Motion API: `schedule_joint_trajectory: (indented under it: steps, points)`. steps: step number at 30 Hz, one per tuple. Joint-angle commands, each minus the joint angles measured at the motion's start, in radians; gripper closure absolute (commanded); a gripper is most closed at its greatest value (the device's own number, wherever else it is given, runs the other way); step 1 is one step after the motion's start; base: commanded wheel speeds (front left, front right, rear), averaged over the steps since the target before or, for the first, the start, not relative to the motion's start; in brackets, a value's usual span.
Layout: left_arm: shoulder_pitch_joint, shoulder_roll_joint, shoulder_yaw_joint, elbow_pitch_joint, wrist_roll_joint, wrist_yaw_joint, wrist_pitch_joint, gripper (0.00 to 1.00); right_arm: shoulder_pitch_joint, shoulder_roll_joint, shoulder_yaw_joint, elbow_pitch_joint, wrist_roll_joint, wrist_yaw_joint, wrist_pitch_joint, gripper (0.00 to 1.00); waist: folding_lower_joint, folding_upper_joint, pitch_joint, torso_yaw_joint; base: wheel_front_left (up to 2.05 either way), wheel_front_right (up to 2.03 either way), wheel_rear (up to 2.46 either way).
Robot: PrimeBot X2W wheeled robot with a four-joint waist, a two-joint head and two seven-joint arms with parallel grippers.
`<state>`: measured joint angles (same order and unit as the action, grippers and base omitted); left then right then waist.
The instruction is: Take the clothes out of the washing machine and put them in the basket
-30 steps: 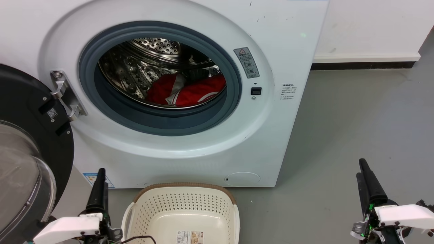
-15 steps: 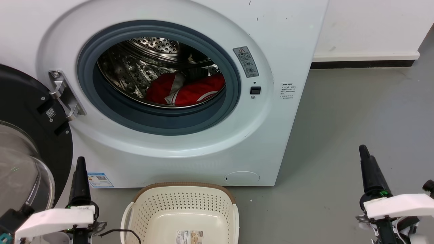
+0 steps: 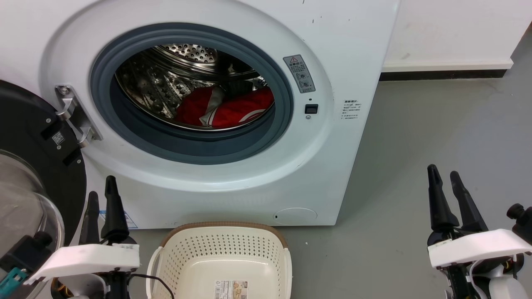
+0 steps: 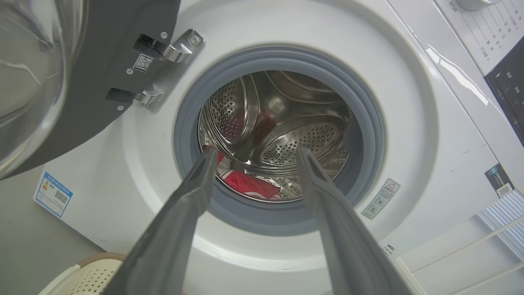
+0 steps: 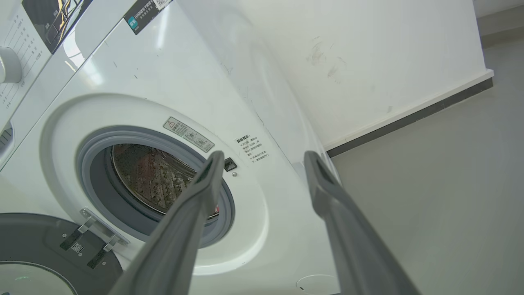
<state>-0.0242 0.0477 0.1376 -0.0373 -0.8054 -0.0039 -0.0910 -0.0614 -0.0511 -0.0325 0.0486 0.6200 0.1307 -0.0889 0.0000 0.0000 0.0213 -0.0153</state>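
Here left hand (image 3: pixel 102 187), right hand (image 3: pixel 443 169) face washing machine (image 3: pixel 345 37), fingers (image 4: pixel 180 217) spread apart

In my head view the front of the washing machine (image 3: pixel 232 187), upper centre, is glossy white, and its ring (image 3: pixel 195 147) looks like matt grey rubber. The drum (image 4: pixel 294 139) is shiny perforated steel. The clothes (image 3: pixel 237 111) inside are soft red cloth. At the left edge the door (image 3: pixel 25 216) has clear, glossy glass. At the bottom the basket (image 3: pixel 226 249) is matt cream plastic with holes. The floor (image 3: pixel 432 137), at right, looks smooth and dull grey.
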Motion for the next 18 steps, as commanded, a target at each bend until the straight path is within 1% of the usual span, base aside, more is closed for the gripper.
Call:
schedule_joint_trajectory:
  steps: [1,5,9,18]
  points:
    - [0.001,0.002,-0.005,-0.026,0.047,0.011,-0.009,0.00,-0.026,0.000,0.007,-0.024,-0.042,0.000,-0.012,0.00,0.0000,0.0000,0.001,0.000,0.00,0.00,0.00]
    - [0.008,0.003,-0.027,-0.047,0.125,0.030,-0.021,0.00,-0.026,0.000,0.021,-0.040,-0.112,0.000,-0.023,0.00,0.0000,0.0000,0.003,-0.001,0.00,0.00,0.00]
    - [0.013,0.003,-0.051,-0.069,0.211,0.034,-0.033,0.00,-0.026,0.000,0.031,-0.051,-0.178,0.000,-0.035,0.00,0.0000,0.0000,0.005,-0.003,0.00,0.00,0.00]
    - [0.031,0.016,-0.094,-0.078,0.335,0.071,-0.060,0.00,-0.021,0.000,0.050,-0.056,-0.325,0.000,-0.063,0.00,0.0000,0.0000,0.007,-0.004,0.00,0.00,0.00]
